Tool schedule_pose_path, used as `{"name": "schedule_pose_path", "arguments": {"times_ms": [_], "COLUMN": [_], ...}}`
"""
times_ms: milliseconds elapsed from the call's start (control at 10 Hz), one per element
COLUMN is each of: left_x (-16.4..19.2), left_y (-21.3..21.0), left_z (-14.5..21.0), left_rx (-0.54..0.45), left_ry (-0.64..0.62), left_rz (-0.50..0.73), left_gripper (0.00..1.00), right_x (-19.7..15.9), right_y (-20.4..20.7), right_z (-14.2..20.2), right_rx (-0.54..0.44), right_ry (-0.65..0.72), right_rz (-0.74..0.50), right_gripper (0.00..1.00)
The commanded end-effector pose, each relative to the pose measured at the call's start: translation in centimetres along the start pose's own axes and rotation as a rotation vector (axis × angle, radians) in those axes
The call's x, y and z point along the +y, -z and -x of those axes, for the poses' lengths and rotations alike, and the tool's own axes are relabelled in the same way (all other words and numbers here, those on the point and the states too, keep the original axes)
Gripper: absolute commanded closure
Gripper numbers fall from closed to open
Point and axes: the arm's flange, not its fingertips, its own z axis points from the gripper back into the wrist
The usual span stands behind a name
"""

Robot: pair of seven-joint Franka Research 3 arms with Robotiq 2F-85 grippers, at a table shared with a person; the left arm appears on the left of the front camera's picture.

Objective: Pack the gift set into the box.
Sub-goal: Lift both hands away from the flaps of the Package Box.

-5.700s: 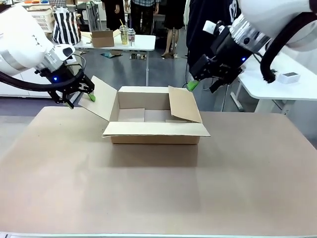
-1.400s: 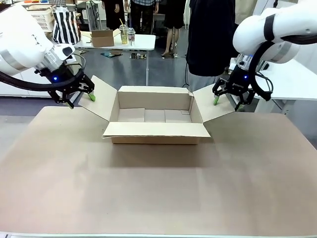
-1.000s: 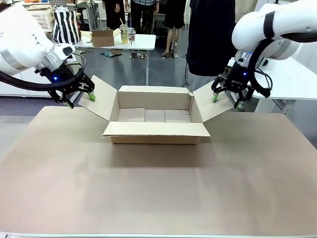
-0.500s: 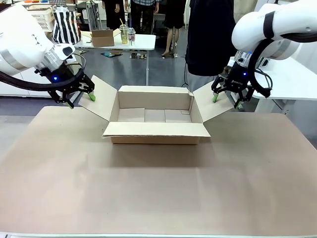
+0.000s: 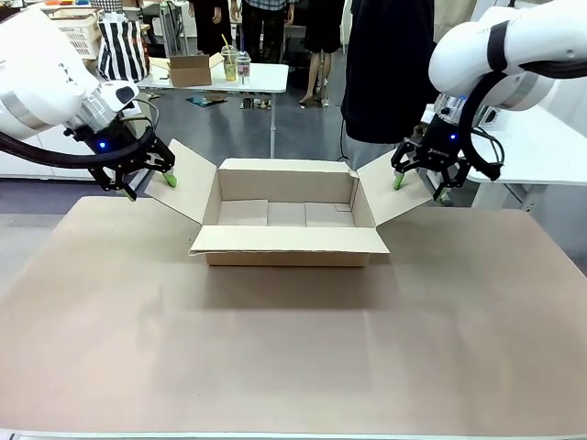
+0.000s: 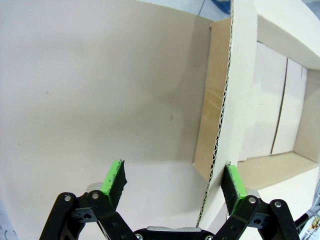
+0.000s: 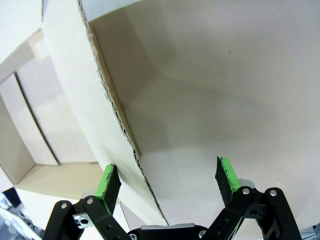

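Observation:
The box (image 5: 286, 215) stands open at the far middle of the table, all four flaps spread and nothing inside. My left gripper (image 5: 149, 181) is open at the outer edge of the left flap (image 5: 188, 181); in the left wrist view the flap's corrugated edge (image 6: 218, 135) runs between the green pads (image 6: 114, 176), close to the right one. My right gripper (image 5: 420, 186) is open at the outer edge of the right flap (image 5: 393, 188); in the right wrist view that flap's edge (image 7: 117, 120) passes next to the left pad (image 7: 107, 182). The gift set is out of view.
A person in dark clothes (image 5: 385, 64) stands right behind the box at the far side. A white table (image 5: 527, 147) stands at the right behind my right arm. Another white table (image 5: 220, 78) with a small brown box and cups stands farther back. The near half of the tabletop (image 5: 293, 357) is bare.
My right arm came down from above the box and folded the right flap outward; over the last second both arms have kept still.

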Motion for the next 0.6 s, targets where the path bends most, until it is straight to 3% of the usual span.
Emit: {"name": "schedule_pose_path", "arguments": {"times_ms": [0,500], "left_x": [-0.12,-0.12], "left_y": [-0.2,-0.2], "left_z": [0.16,0.16], "left_rx": [-0.008,-0.008], "left_ry": [-0.01,-0.01], "left_rz": [-0.02,-0.02], "left_gripper": [0.0,0.0], "right_x": [0.14,0.14], "right_y": [-0.36,-0.36], "right_z": [0.0,0.0], "right_rx": [0.0,0.0], "right_ry": [0.011,0.011], "right_rz": [0.022,0.022], "right_gripper": [0.0,0.0]}}
